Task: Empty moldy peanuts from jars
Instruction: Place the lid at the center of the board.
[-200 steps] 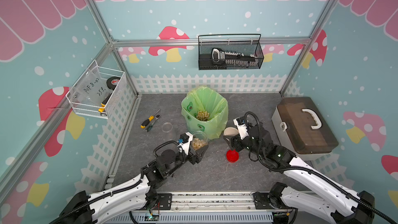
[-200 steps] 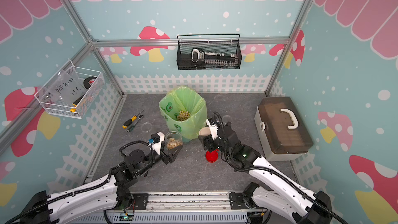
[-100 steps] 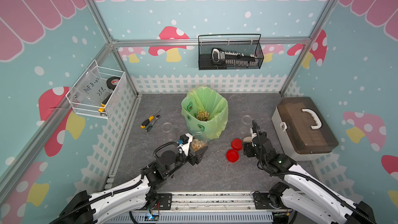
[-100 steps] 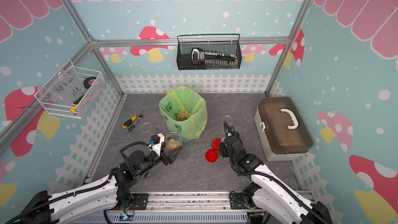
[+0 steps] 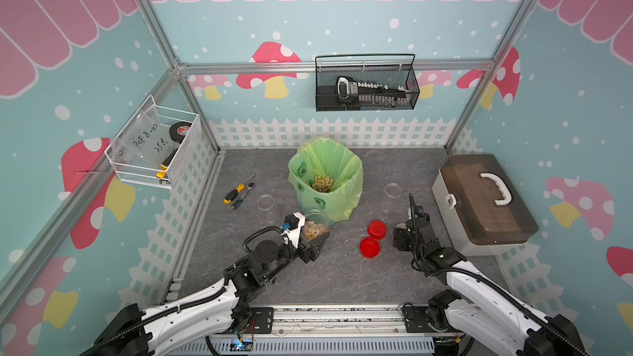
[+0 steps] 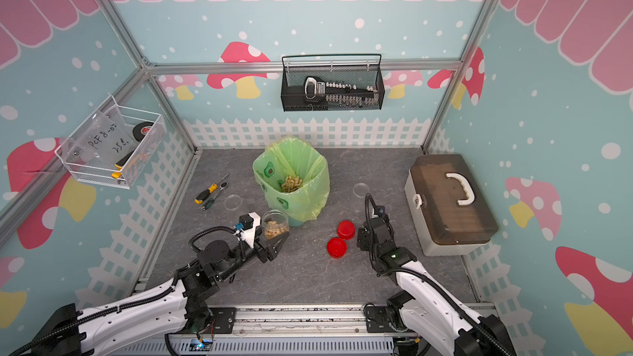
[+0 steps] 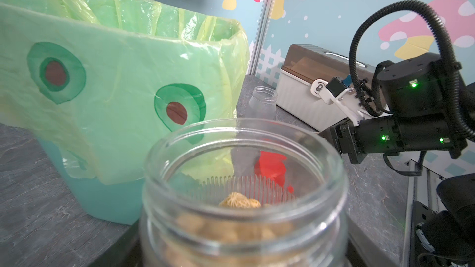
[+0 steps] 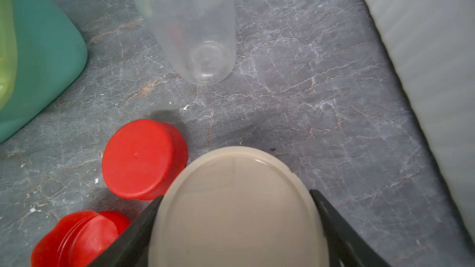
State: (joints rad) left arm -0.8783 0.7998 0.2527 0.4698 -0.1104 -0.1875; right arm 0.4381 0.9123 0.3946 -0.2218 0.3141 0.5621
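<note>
A staged robot-lab cell: aluminium frame (image 5: 445, 64) holding printed mushroom walls (image 5: 239, 11); black wire basket (image 5: 366, 97) of tools at twelve o'clock; white basket (image 5: 154, 152) at nine o'clock; mounting rail (image 5: 342, 316) at six o'clock.

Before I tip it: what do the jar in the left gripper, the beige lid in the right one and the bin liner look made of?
The jar: likely clear glossy plastic, see-through with moulded neck ridges; glass not ruled out. The beige lid: opaque plastic, smooth satin face with soft glare. The bin liner: thin translucent green plastic film, wrinkled and folded over the rim.
</note>
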